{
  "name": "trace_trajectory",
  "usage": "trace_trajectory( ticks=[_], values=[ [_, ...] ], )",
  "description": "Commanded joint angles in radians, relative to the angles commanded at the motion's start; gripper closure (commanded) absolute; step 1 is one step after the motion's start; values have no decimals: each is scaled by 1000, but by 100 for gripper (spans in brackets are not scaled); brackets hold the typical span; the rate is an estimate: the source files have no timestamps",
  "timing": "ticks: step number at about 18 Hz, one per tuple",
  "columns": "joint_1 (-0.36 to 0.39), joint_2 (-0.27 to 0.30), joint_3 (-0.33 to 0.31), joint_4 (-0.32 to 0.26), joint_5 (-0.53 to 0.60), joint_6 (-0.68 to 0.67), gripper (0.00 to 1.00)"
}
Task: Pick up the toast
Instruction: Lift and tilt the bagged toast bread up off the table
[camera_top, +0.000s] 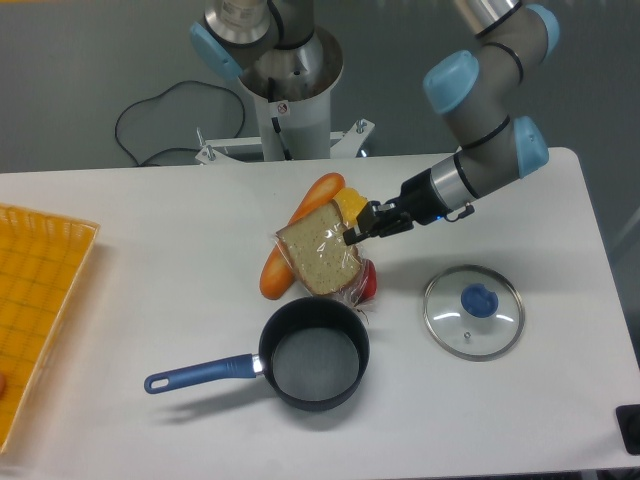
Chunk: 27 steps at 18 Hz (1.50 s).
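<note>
the gripper (352, 236) reaches in from the right, its dark fingers pinched together on the right edge of the toast (318, 254). the toast, wrapped in clear shiny plastic, hangs off the fingertips to their left and slightly below, tilted so its speckled tan face turns up toward the camera, its darker crust along the top edge. whether its lower corner touches anything beneath cannot be told.

behind the toast, the long orange loaf (300, 235) runs diagonally from upper right to lower left, its middle hidden by the slice. a yellow item (350, 204) peeks out just above the fingertips, and a red item (367, 284) shows just beside the toast's lower right corner, partly under the plastic.

just below the toast sits the dark saucepan (315, 352) with its blue handle pointing left. the glass lid (473, 311) with a blue knob lies flat on the white table (140, 270), well to the right of the pan. an orange tray (35, 310) sits at the table's far left edge.
</note>
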<state>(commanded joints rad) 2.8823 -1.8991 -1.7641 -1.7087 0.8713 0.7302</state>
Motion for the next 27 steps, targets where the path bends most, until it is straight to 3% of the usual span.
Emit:
trace_trajectory(
  ticks=[8,13,27],
  values=[
    [-26,40,-2,-15,21,3,99],
    [-67,95,6,-40,17,-17,99],
    [-118,126,74,-25,25,-20,99]
  ],
)
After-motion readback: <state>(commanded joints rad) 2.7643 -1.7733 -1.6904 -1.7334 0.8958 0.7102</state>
